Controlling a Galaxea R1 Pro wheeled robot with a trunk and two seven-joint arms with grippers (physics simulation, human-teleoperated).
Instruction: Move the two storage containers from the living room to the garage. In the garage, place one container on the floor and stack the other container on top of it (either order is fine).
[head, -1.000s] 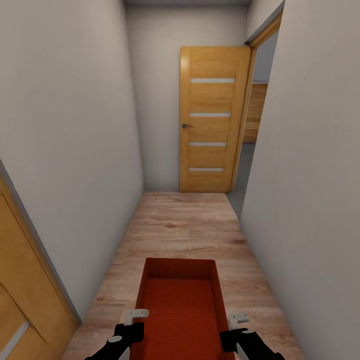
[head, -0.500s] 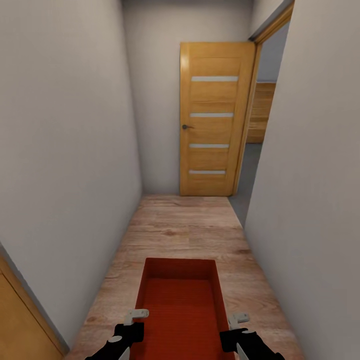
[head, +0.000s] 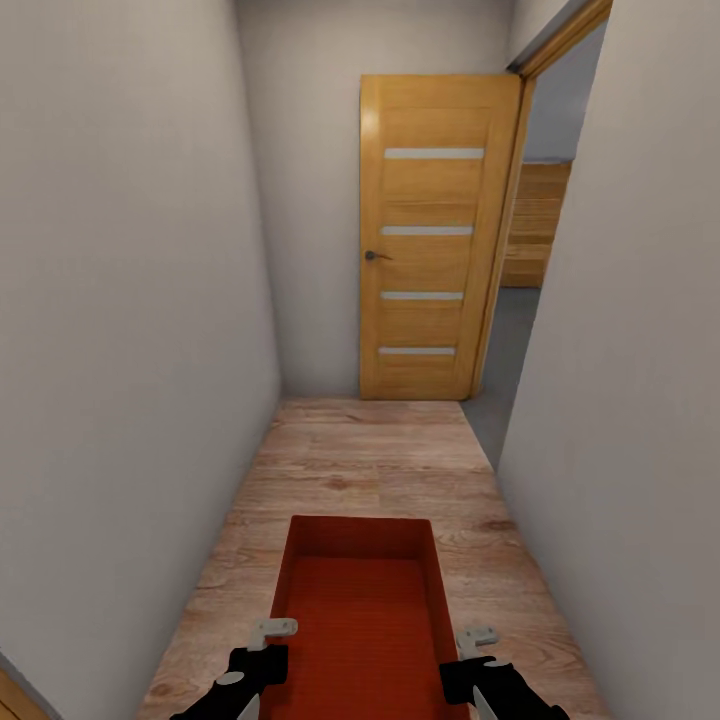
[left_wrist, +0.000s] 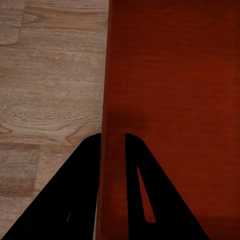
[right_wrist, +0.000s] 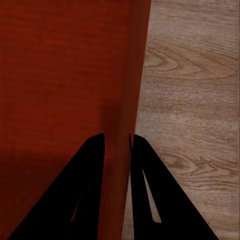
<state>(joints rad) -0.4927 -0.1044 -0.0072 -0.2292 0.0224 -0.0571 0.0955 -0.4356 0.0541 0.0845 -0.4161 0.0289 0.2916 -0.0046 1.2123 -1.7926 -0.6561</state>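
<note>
I hold one red-orange storage container (head: 365, 600) level in front of me, above the wood plank flooring of a narrow hallway. My left gripper (head: 270, 640) is shut on its left wall and my right gripper (head: 476, 645) is shut on its right wall. In the left wrist view the left gripper (left_wrist: 112, 136) pinches the container (left_wrist: 175, 75) wall between its black fingers. The right gripper (right_wrist: 117, 136) clamps the opposite wall of the container (right_wrist: 65, 65) the same way. Past an open doorway at the hallway's far right lies the grey floor (head: 508, 360) of the garage.
An orange door with frosted strips (head: 430, 240) stands swung open at the hallway's end. White walls close in on the left (head: 130, 300) and right (head: 640, 380). The wood flooring (head: 370, 450) runs ahead to the door. Wood panelling (head: 540, 220) shows beyond the doorway.
The view has advanced down the hallway: the far door and doorway look nearer, and the door at the lower left has almost slid out of view. The container stays held the same way.
</note>
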